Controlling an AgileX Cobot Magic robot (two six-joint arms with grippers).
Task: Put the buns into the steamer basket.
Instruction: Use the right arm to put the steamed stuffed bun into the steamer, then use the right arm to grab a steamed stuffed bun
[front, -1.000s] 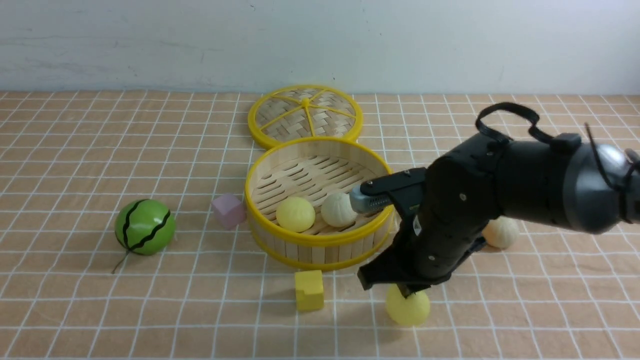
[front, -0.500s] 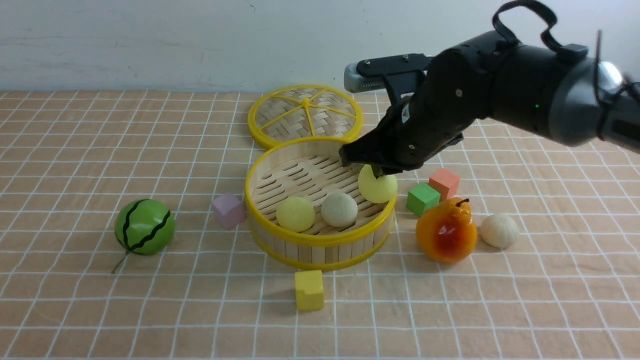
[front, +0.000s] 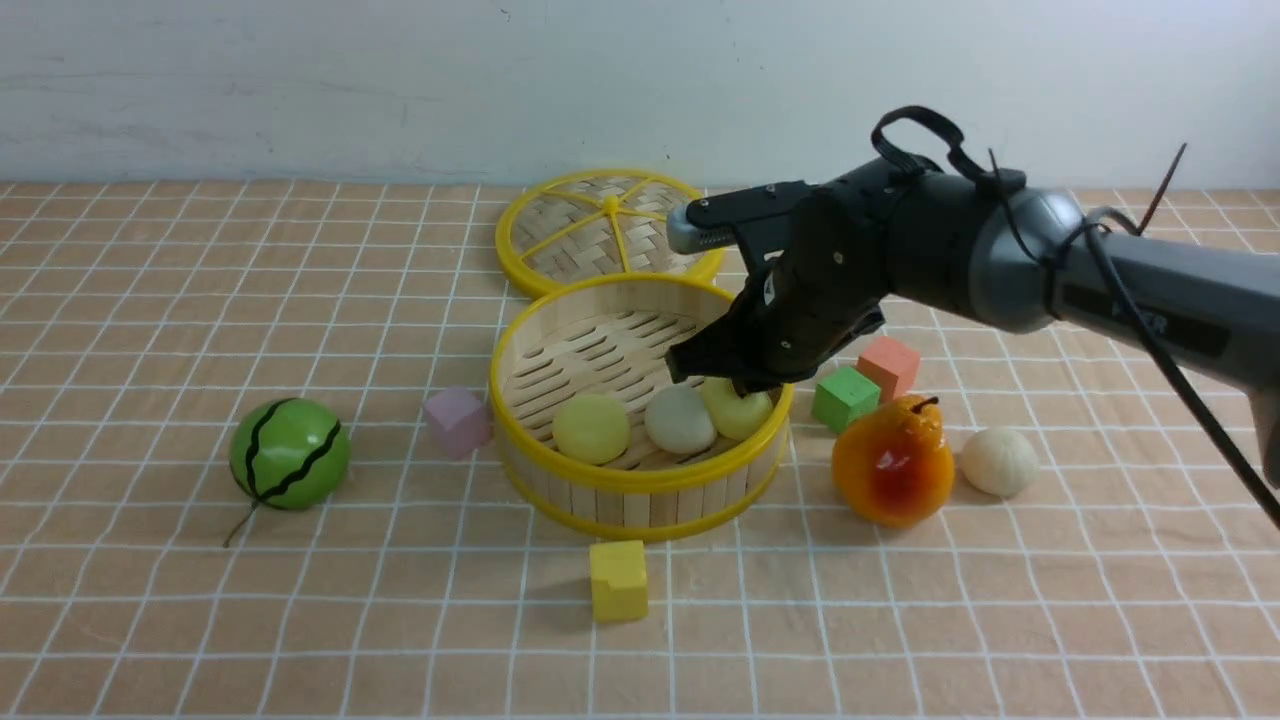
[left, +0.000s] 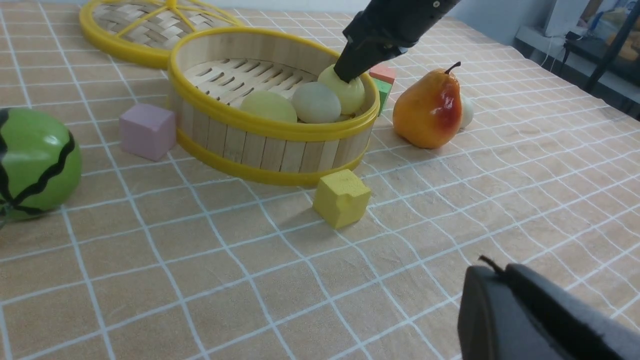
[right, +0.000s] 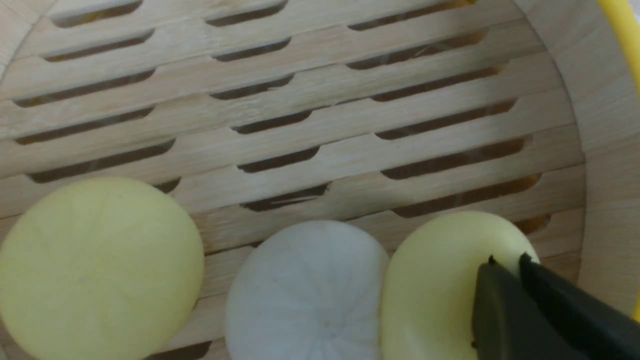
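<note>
The steamer basket (front: 640, 480) stands mid-table. A pale yellow bun (front: 591, 428) and an off-white bun (front: 679, 420) lie in it. My right gripper (front: 735, 385) reaches down inside the basket, shut on the second pale yellow bun (front: 742, 412), which sits low beside the off-white one. In the right wrist view the jaws (right: 506, 262) pinch the top of this bun (right: 435, 290), which sits by the basket wall. The last off-white bun (front: 999, 461) lies on the table right of the pear. My left gripper (left: 492, 270) is shut and empty, above the table's near side.
The flat lid (front: 610, 230) lies behind the basket. An orange pear (front: 893, 460), a green cube (front: 845, 397) and a red cube (front: 888, 366) sit right of it. A pink cube (front: 456, 421) and a watermelon ball (front: 290, 453) sit left, a yellow cube (front: 618, 580) in front.
My right gripper picked the yellow bun up from the table in front, carried it over the basket rim, and has lowered it into the basket beside the off-white bun.
</note>
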